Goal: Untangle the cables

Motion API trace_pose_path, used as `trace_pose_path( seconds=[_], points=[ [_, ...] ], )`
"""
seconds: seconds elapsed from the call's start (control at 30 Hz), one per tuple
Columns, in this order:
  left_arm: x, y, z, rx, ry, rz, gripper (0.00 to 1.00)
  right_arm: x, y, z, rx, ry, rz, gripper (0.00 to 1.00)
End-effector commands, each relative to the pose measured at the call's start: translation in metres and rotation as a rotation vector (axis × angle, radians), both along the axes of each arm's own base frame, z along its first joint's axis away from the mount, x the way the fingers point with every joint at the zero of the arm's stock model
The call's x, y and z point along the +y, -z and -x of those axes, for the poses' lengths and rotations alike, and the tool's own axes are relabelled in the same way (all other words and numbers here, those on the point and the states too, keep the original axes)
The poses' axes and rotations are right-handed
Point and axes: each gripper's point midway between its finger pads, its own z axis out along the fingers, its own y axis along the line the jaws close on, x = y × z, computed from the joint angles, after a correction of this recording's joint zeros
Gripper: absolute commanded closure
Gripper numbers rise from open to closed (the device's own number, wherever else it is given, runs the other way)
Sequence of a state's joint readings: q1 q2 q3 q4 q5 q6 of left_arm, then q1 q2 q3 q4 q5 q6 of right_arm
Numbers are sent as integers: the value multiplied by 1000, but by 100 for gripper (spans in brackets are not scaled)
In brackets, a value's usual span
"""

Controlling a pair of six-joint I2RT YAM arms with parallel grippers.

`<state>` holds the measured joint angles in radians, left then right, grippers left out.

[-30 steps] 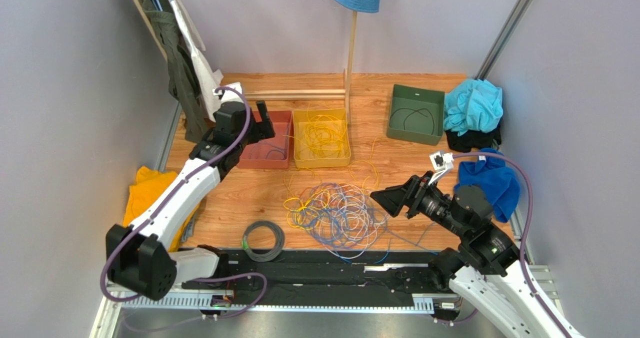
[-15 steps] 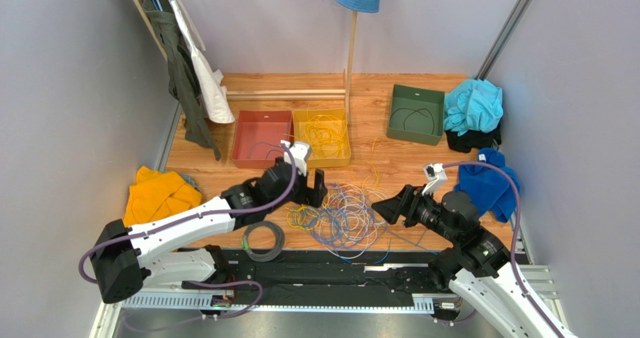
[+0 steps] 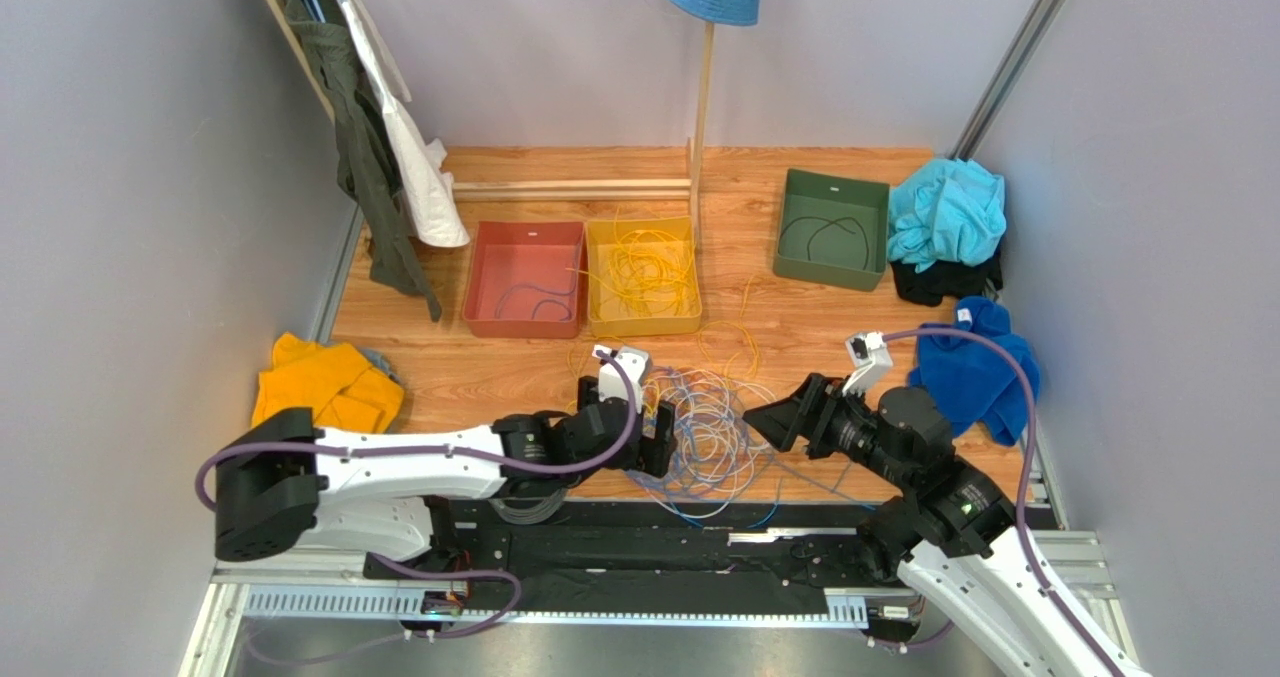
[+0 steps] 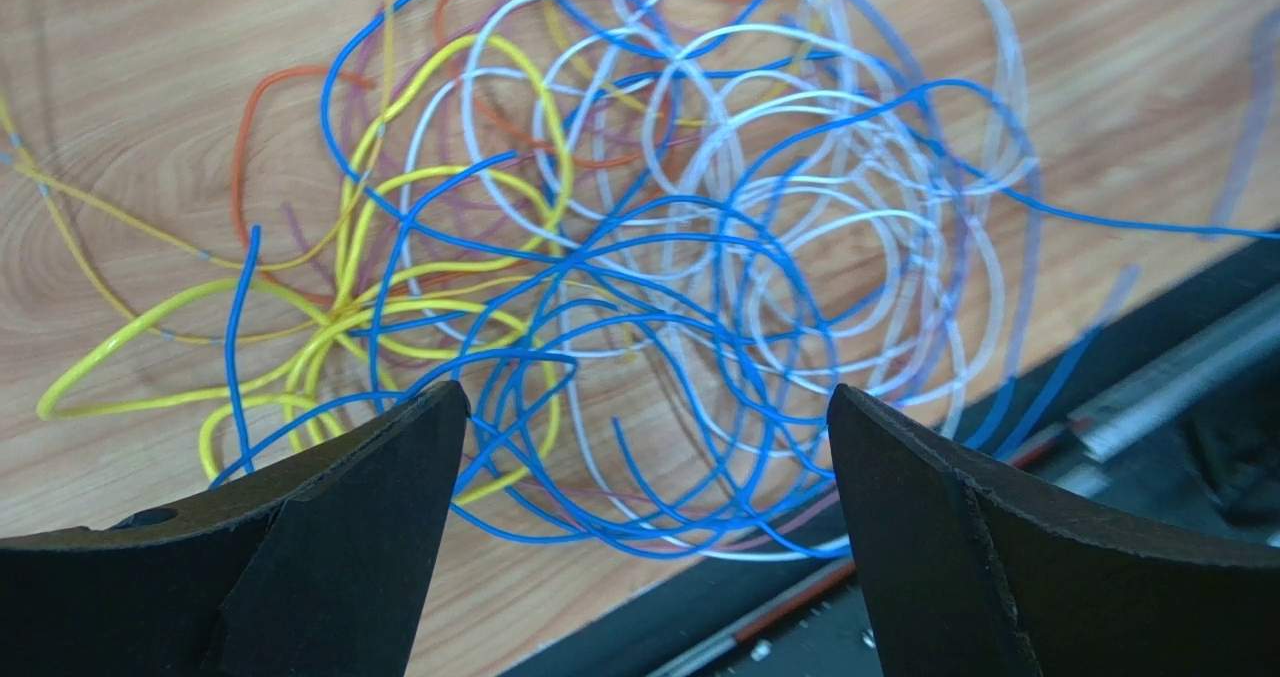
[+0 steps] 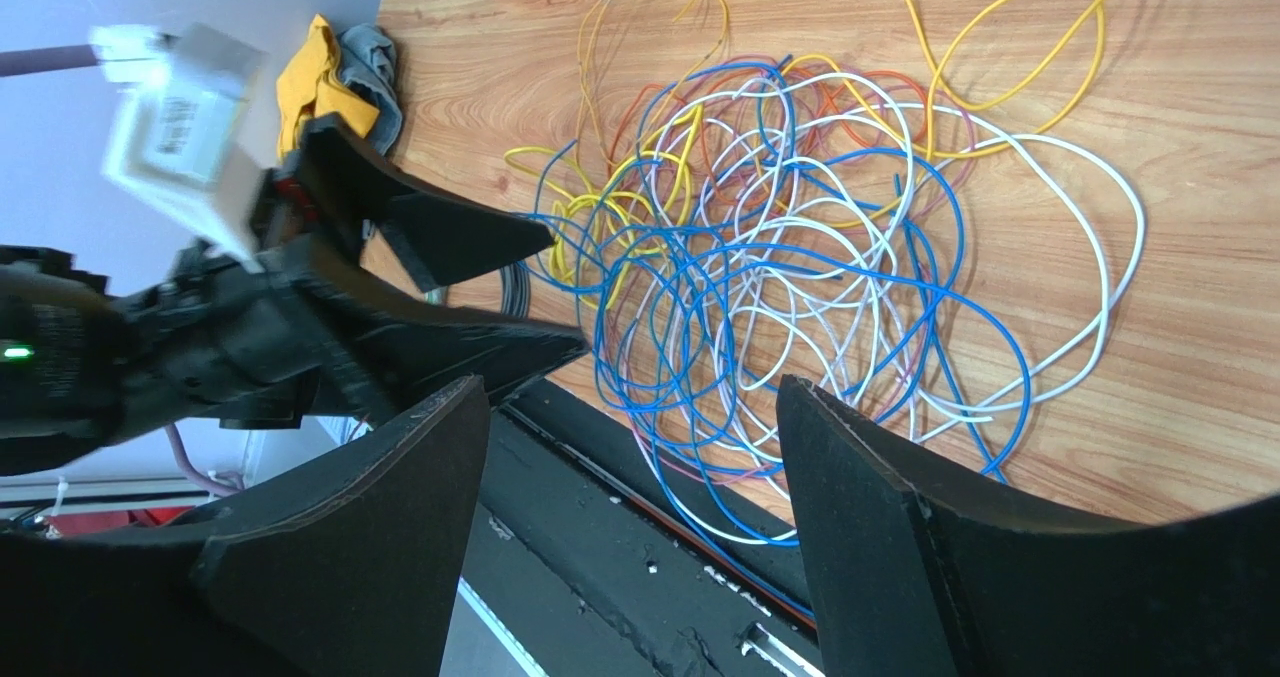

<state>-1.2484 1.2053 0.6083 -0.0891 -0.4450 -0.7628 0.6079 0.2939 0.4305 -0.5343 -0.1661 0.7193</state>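
Wood tabletop (image 3: 496,385) carries the cables (image 3: 709,419), a roundish tangle slightly wider left-to-right.

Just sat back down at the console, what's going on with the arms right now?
Both arms are at the cables, a tangled heap of blue, yellow and pale wires on the wooden table near its front edge. The left gripper hovers open over the heap's left side. The right gripper faces the heap from the right, also open. Neither holds a wire, and the heap is not yet pulled apart.
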Motion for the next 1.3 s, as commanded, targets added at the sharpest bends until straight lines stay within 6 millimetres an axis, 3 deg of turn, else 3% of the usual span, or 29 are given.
trace_pose_path(
  seconds=[0.0,0.13,0.23,0.33,0.47,0.67,0.7,0.8,0.87,0.9,0.93,0.97,1.1,1.27],
  points=[
    [-4,4,-19,-17,-113,-28,1,3,-9,-2,-25,-5,-30,26],
    [-4,11,-30,-4,-161,-43,3,2,-7,-2,-25,-1,-16,26],
    [1,11,-39,-29,-187,-24,16,2,-7,-4,-30,-1,-6,26],
    [-2,5,-48,-51,-187,-2,23,3,-4,-5,-27,-3,-3,26],
    [-6,14,-60,-50,-180,-28,29,5,-2,-6,-20,-9,-2,26],
    [-15,39,-60,7,-161,-48,32,4,-1,-7,-23,-6,8,26],
    [-15,43,-58,19,-154,-49,35,4,-1,-7,-25,-5,10,26],
    [-14,48,-55,37,-158,-32,59,3,0,-8,-23,1,13,26],
    [-12,43,-54,30,-154,-26,72,4,1,-8,-22,-1,14,26],
    [-11,38,-56,20,-164,-31,89,4,1,-8,-19,-1,11,26],
    [-10,33,-56,15,-165,-31,98,5,1,-8,-20,-4,8,26],
    [-5,31,-54,10,-159,-59,100,5,1,-8,-20,-6,5,26],
    [6,-8,-55,-66,-169,-42,100,5,-1,-7,-23,-5,-5,26],
    [24,-90,-46,-174,-139,45,100,4,-6,-4,-33,-6,-21,26]
  ],
)
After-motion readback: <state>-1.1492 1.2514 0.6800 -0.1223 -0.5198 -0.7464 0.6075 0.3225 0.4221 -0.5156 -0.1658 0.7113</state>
